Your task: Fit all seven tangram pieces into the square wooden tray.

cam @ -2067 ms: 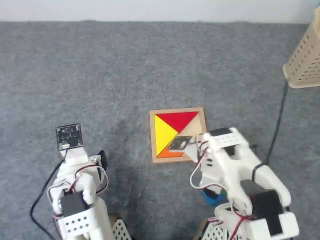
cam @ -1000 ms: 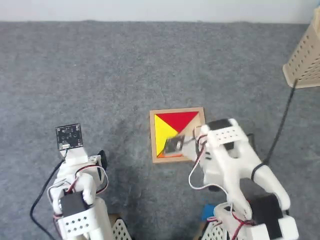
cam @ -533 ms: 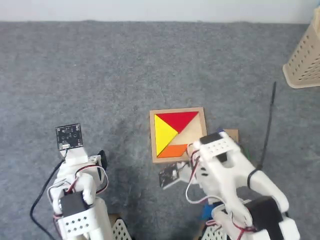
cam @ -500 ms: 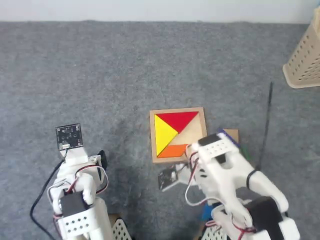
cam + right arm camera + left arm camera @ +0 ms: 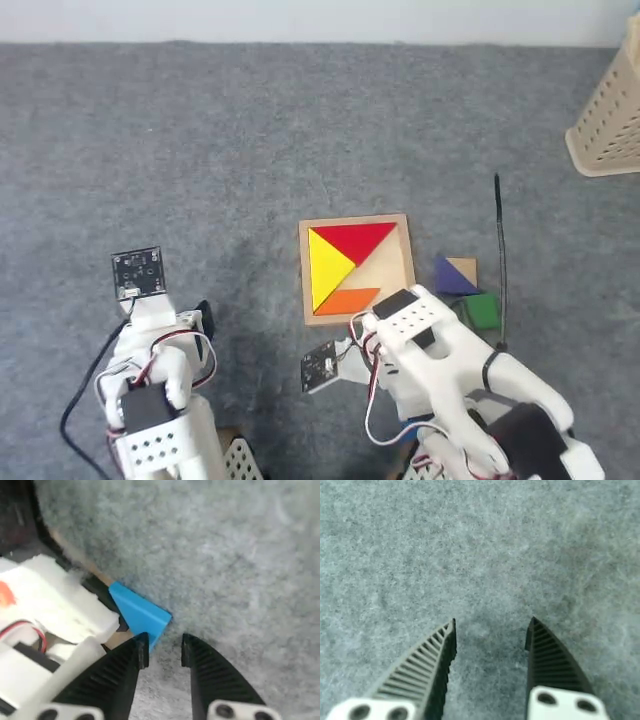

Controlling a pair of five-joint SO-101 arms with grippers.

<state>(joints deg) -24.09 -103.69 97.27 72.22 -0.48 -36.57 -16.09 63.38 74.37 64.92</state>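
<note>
Grey carpet (image 5: 200, 150) forms the work surface; a beige slotted basket (image 5: 610, 110) stands at its far right edge. I see the blue triangle (image 5: 140, 612) on the carpet just ahead of my right gripper (image 5: 162, 647), whose jaws are slightly apart. The left gripper (image 5: 491, 635) is spread wide over carpet.

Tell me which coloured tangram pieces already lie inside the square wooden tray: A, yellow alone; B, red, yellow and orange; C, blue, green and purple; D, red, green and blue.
B: the red triangle, yellow triangle and orange parallelogram lie flat inside the square wooden tray.
</note>
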